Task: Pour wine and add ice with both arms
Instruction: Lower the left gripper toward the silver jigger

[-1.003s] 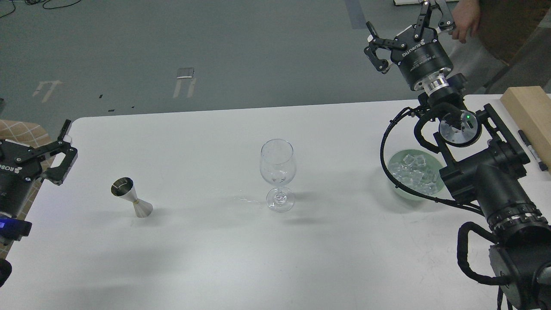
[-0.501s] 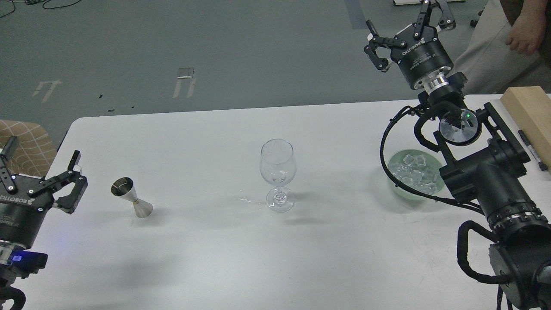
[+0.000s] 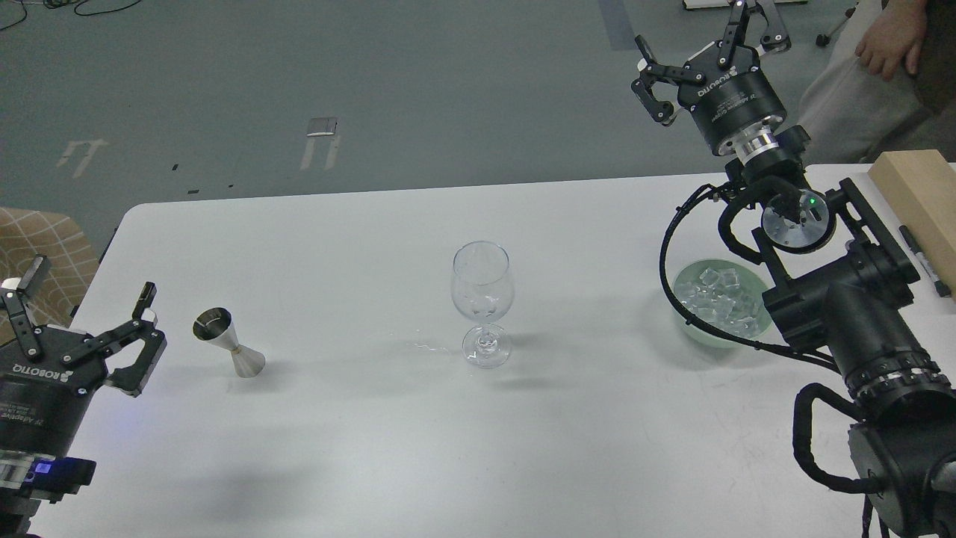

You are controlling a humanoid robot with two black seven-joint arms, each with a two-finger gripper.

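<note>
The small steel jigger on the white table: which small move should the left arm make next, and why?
Probably ease the left gripper rightward and down until its open fingers flank the small steel hourglass jigger. The gripper hangs open just left of it, not touching, and the clear stemmed wine glass holds no wine.

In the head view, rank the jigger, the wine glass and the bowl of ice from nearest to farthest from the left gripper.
Measured from the left gripper, high above the table's left edge with its fingers apart:
1. Steel jigger, just to its right on the table's left side.
2. Wine glass, upright at the table's middle.
3. Green bowl of ice, far right, beside the right arm.
</note>
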